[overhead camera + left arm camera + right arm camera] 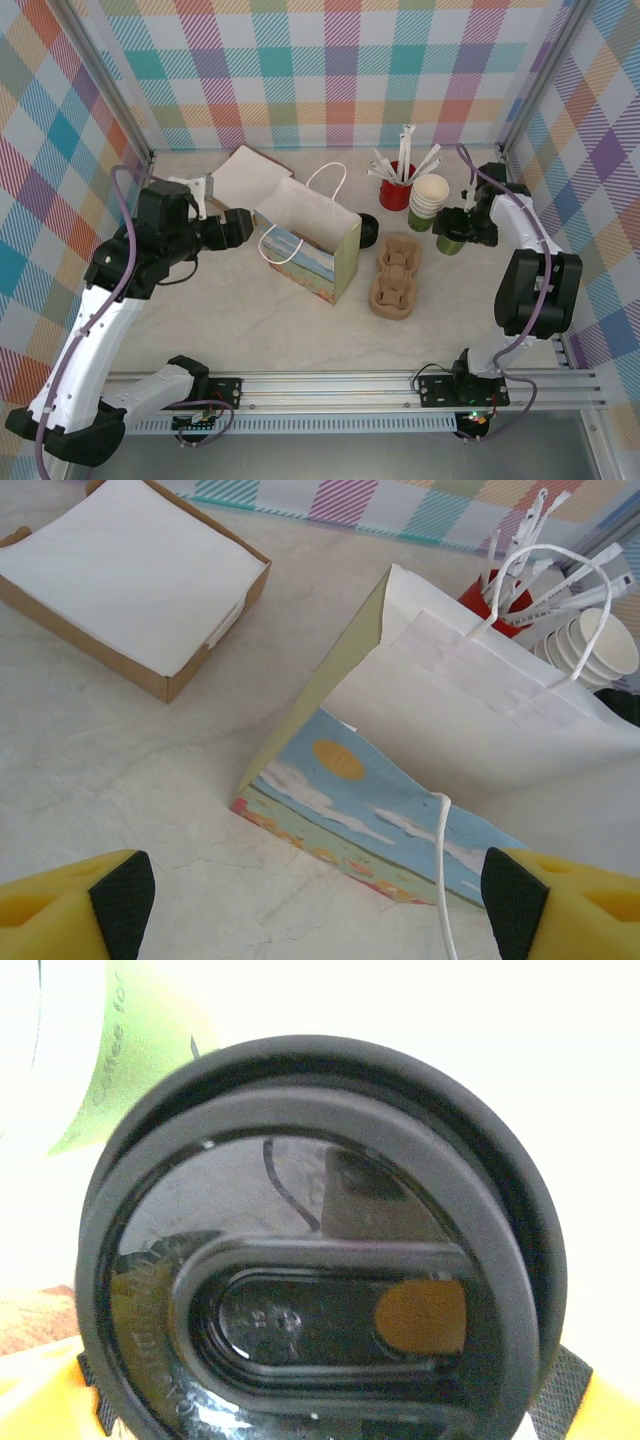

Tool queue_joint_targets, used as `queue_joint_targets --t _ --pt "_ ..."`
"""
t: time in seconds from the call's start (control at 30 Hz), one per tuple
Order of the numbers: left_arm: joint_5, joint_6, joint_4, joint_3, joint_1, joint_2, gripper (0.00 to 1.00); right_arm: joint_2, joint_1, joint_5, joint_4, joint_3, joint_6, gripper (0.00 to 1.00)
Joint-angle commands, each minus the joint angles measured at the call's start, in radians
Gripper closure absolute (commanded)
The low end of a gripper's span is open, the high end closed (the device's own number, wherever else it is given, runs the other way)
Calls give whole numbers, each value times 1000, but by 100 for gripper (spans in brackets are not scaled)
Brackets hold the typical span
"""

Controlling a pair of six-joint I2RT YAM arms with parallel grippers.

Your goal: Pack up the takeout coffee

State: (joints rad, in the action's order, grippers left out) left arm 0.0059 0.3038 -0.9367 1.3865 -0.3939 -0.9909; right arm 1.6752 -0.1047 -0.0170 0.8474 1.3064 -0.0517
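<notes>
Right wrist view: a green paper cup [130, 1050] stands beyond the right gripper [320, 1422], up and to its left. Dark lettering runs up the cup's side and reads "Coffee fo" – the rest is cut off.

Black lid [320, 1260], between the fingers: small raised figures in the sunken oval look like "15". Raised lettering curves along the lower left – too blurred to read.

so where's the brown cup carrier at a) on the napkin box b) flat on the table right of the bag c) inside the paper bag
b, the cup carrier lies flat on the table just right of the paper bag
</notes>
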Motion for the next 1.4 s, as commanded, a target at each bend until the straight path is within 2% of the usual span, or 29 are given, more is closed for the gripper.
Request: queue_joint_targets --t 0.0,0.57,0.77,0.93,1.13,1.37 --pt "0 45 7 -24 12 21 13 26 7 12 -30 35 -5 0" --pt "-6 43 -5 -17 12 28 12 157 28 53 7 133 48 0" --pt "-13 40 -9 -17 13 30 12 177 30 65 61 165 62 10" --pt "-12 41 -8 -24 12 31 12 142 32 69 91 157 63 18" --pt "-14 40 -6 -29 12 37 12 40 32 68 117 78 35 18" --pt "-14 41 1 -40 13 43 11 -98 40 56 127 -103 -9 17"
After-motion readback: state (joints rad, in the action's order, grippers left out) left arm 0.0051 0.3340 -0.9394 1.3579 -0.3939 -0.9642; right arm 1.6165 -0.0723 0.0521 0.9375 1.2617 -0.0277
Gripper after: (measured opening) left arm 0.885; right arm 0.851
